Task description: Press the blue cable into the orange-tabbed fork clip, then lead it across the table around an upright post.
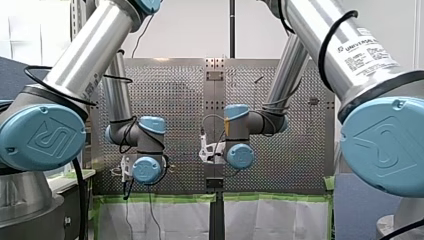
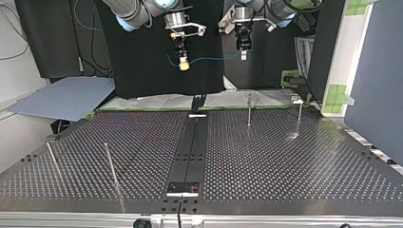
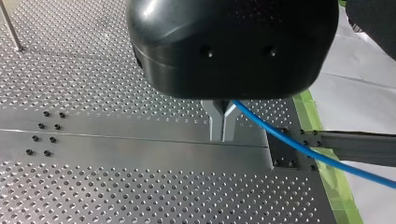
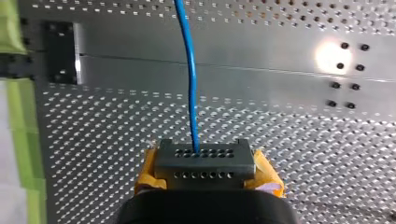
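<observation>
A thin blue cable (image 2: 214, 59) hangs stretched between my two grippers, high above the far edge of the table in the top view. My left gripper (image 3: 222, 137) has its metal fingers shut on the cable (image 3: 289, 144), which trails off to one side over the table's edge. My right gripper (image 4: 204, 161), with yellow pads, is shut on the cable (image 4: 189, 70), which runs straight ahead from a grey block between the pads. In the top view my right gripper (image 2: 184, 64) is at the left and my left gripper (image 2: 243, 54) at the right. No orange-tabbed clip shows.
Thin upright posts stand on the perforated table: one (image 2: 249, 110) and another (image 2: 299, 116) at the far right, two (image 2: 110, 164) (image 2: 51, 157) at the near left. A smooth strip (image 2: 195, 147) runs down the middle, with a black plate (image 2: 183, 188) at its near end. Green tape (image 4: 14, 93) edges the table.
</observation>
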Robot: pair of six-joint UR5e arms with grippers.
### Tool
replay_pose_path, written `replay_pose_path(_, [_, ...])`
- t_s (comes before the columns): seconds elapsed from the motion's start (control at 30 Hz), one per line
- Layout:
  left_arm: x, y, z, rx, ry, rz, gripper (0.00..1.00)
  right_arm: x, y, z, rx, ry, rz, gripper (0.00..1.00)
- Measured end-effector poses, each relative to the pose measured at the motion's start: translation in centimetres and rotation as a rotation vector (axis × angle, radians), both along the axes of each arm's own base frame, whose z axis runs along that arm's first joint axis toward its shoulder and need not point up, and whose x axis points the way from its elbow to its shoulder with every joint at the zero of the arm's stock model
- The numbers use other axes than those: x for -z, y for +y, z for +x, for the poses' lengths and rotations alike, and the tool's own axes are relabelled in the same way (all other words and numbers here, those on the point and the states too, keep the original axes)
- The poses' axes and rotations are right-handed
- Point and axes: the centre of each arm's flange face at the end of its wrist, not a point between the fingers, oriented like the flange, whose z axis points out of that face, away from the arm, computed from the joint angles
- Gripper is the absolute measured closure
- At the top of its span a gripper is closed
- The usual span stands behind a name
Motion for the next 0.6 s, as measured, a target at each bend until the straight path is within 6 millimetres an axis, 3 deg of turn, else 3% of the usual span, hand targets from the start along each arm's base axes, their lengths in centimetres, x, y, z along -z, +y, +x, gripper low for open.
replay_pose_path(0.6, [-0.5, 0.8, -0.1, 0.0, -0.006, -0.006, 1.0, 1.0, 0.9, -1.4, 0.021, 0.094, 0.098, 1.0])
